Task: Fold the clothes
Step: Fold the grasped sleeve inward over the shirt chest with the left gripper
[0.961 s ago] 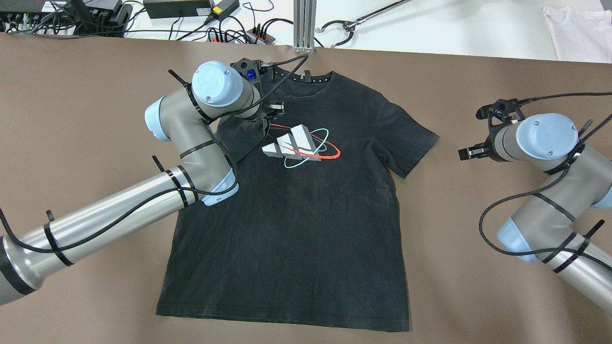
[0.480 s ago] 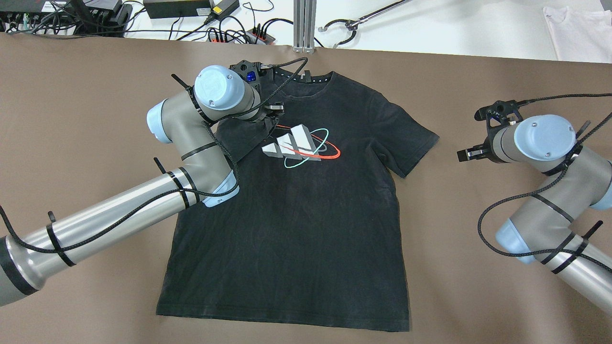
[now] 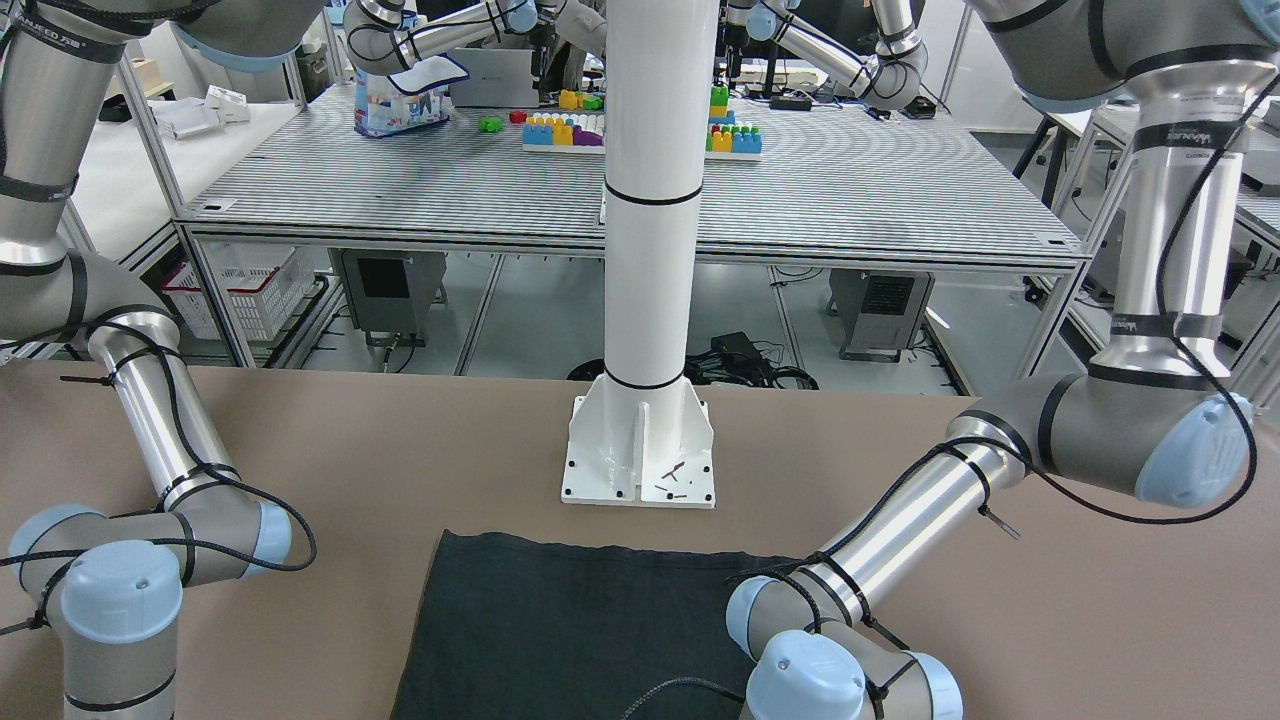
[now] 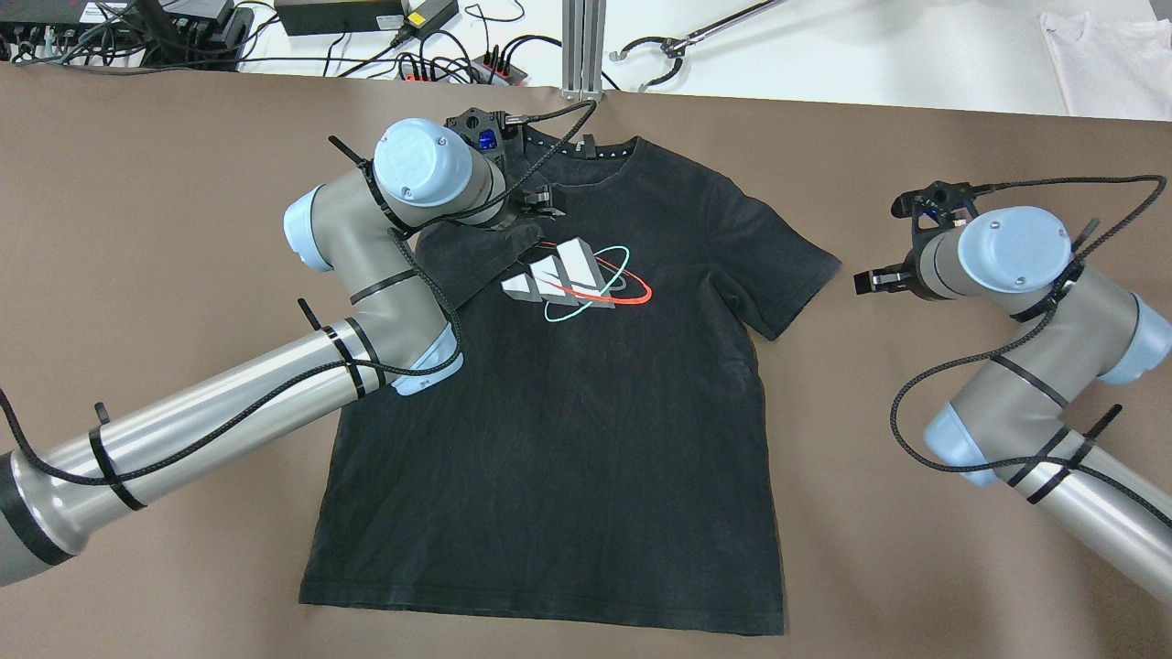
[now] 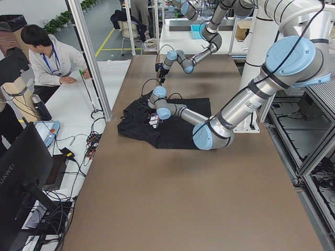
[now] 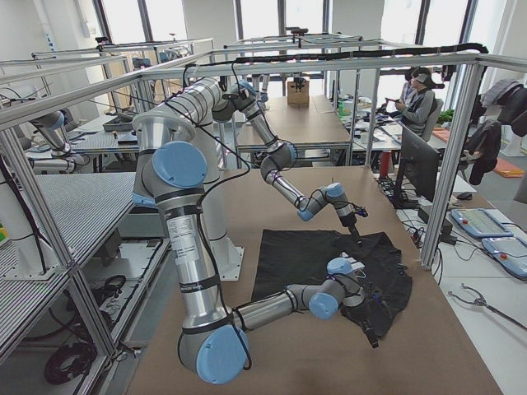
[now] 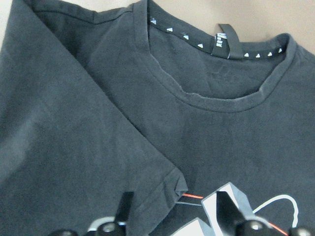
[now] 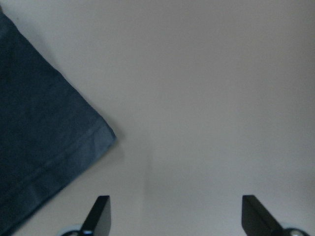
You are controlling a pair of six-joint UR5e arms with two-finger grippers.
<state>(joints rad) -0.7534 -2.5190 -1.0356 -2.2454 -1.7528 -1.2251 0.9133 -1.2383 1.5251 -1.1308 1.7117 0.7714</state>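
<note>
The clothes are a black T-shirt (image 4: 586, 412) with a white, red and teal logo, lying flat, collar at the far side. It also shows in the front view (image 3: 560, 620). Its left sleeve (image 4: 467, 256) is folded over onto the chest. My left gripper (image 4: 542, 199) hovers over that folded sleeve's tip, beside the logo. In the left wrist view (image 7: 177, 221) its fingers are apart, with the sleeve corner (image 7: 178, 189) lying between them. My right gripper (image 4: 868, 280) is open over bare table just right of the right sleeve (image 4: 787, 265). The right wrist view shows that gripper (image 8: 178, 216) and the sleeve's hem (image 8: 44, 132).
The white pole's base plate (image 3: 640, 450) stands at the table's near side behind the shirt's hem. Cables and a power strip (image 4: 458, 64), a grabber tool (image 4: 678, 46) and a white garment (image 4: 1108, 55) lie beyond the far edge. An operator (image 5: 47, 57) sits there.
My right gripper has moved left, closer to the right sleeve. My left gripper has opened over the folded left sleeve.
</note>
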